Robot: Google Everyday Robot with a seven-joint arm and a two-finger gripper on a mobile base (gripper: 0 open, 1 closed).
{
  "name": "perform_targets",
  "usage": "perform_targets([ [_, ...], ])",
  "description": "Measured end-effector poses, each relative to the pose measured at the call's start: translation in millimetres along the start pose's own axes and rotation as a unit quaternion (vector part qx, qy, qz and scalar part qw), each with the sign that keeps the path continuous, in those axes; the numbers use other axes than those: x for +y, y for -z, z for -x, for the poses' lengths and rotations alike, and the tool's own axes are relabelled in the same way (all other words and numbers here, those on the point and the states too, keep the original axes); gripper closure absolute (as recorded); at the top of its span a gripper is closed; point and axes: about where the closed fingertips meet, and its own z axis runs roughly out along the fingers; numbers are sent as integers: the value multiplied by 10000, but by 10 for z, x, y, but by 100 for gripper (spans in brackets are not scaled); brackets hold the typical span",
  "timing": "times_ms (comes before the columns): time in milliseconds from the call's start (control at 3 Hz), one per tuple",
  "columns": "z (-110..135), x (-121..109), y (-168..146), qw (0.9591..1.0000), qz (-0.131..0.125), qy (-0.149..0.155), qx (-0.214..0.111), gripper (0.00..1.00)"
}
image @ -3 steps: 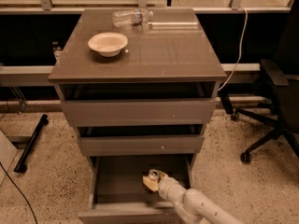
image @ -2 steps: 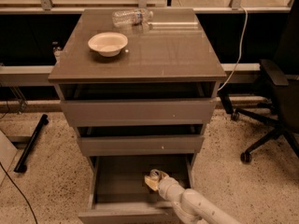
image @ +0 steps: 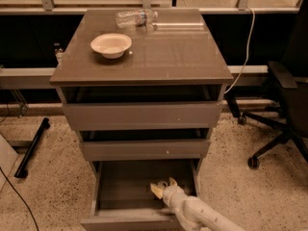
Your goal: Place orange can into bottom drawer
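Grey-brown cabinet [image: 168, 57] on speckled floor, bowl [image: 111, 44] and clear bottle [image: 136, 18] on top; bottom drawer [image: 120, 186] pulled out, gripper [image: 163, 185] inside it, jaws apart.

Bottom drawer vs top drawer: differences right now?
The bottom drawer is pulled far out, with its interior exposed; the top drawer is only slightly out. The end effector reaches into the bottom drawer; nothing reaches into the top drawer. Both have flat, handleless grey-brown fronts.
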Motion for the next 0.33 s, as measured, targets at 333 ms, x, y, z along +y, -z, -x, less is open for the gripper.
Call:
perform_targets([
  [333, 1, 1, -3, 10000, -2, 1, 0, 0],
])
